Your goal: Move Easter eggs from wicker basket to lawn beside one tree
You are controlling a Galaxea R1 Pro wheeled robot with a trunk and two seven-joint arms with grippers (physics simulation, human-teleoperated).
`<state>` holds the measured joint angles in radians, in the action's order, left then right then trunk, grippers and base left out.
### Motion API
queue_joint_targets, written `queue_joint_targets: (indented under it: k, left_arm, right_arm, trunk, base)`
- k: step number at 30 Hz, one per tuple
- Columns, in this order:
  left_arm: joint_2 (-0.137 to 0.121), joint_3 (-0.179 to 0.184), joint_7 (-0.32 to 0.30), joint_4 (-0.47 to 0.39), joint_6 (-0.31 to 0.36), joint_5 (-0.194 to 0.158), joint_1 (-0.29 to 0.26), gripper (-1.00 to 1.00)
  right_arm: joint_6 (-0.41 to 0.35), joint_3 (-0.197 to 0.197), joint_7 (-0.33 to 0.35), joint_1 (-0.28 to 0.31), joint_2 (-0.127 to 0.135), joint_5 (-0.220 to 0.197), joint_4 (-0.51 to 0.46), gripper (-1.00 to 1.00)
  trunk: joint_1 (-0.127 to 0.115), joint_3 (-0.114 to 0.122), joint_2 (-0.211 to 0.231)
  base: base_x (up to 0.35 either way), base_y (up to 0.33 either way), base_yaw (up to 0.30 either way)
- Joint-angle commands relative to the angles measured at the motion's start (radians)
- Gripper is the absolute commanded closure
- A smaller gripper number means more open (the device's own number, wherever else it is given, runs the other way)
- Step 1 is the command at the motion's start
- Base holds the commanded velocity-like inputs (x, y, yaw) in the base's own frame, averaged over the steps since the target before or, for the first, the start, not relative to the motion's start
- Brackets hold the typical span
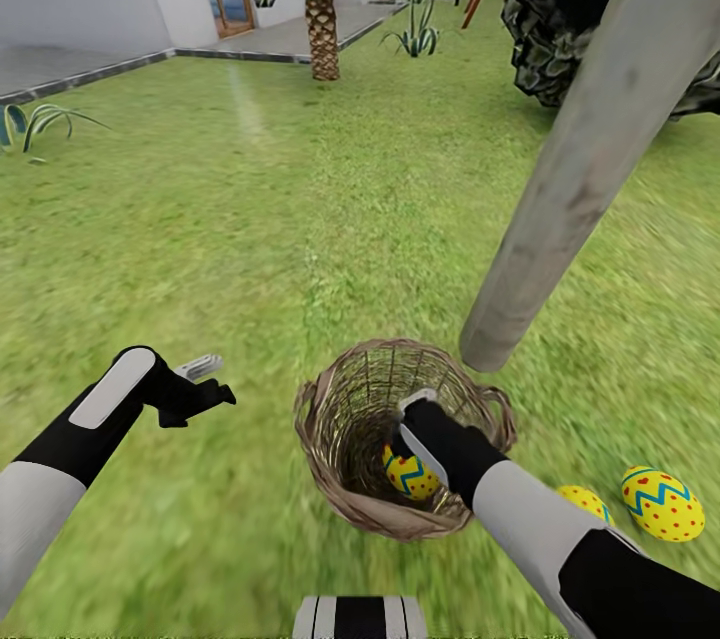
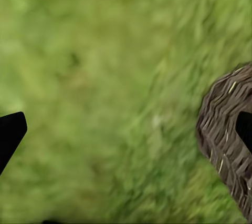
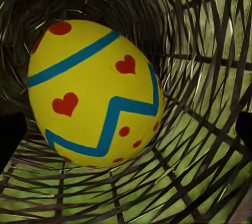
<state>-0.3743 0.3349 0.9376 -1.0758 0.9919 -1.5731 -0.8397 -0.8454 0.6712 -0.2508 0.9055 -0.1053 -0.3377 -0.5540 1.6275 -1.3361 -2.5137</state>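
Reaching into wicker basket [image 1: 345, 419], right claw [image 1: 405, 439] open before egg [image 3: 94, 92], left claw [image 1: 205, 381] open.

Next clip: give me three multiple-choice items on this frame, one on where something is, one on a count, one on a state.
1. Where does the right gripper reach?
A. Into the wicker basket
B. Against the tree trunk
C. Onto the paved path

2. How many Easter eggs lie on the lawn outside the basket?
A. None
B. Two
C. Three

3. What state is the egg in the basket in?
A. Lifted above the rim
B. Lying at the bottom inside the weave
C. Broken in halves

Key:
1 A, the head view shows the right arm going down past the basket rim.
2 B, the spotted egg and a second egg, partly behind the right arm, lie on the grass near the trunk.
3 B, the right wrist view shows it whole, low down among the wicker walls.
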Motion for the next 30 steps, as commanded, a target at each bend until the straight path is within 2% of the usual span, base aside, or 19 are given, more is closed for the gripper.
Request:
queue_joint_targets:
  k: [1,4,11,16,20,30]
  left_arm:
    - [-0.001,0.003,0.01,-0.001,-0.001,-0.01,-0.001,-1.0]
    - [0.0,0.003,0.01,-0.001,-0.001,-0.01,-0.001,-1.0]
    - [0.014,0.004,0.011,-0.001,0.001,-0.042,0.039,-1.0]
    - [0.015,0.004,0.012,0.0,0.002,-0.068,0.054,-1.0]
    - [0.015,0.004,0.012,-0.001,0.002,-0.068,0.054,-1.0]
    - [0.016,0.005,0.012,-0.001,0.002,-0.068,0.054,-1.0]
  right_arm:
    - [-0.002,0.023,-0.008,0.001,0.001,0.0,-0.002,-1.0]
    - [0.023,0.127,-0.007,0.001,0.0,0.029,-0.004,-1.0]
    - [0.017,0.123,0.015,0.026,0.001,0.023,-0.002,-1.0]
    - [0.016,0.123,0.043,0.027,0.001,0.023,-0.001,-1.0]
    - [0.016,0.123,0.065,0.027,0.001,0.022,0.001,-1.0]
    - [0.018,0.123,0.081,0.027,0.003,0.027,0.009,-1.0]
  trunk:
    - [0.0,-0.005,-0.001]
    - [0.002,-0.016,-0.001]
    - [0.002,-0.016,-0.001]
    - [0.003,-0.032,-0.002]
    - [0.003,-0.032,-0.002]
    - [0.008,-0.07,-0.005]
  base:
    - [0.0,0.0,0.0]
    - [0.0,0.0,0.0]
    - [0.0,0.0,0.0]
    - [0.0,0.0,0.0]
    - [0.0,0.0,0.0]
    - [0.0,0.0,0.0]
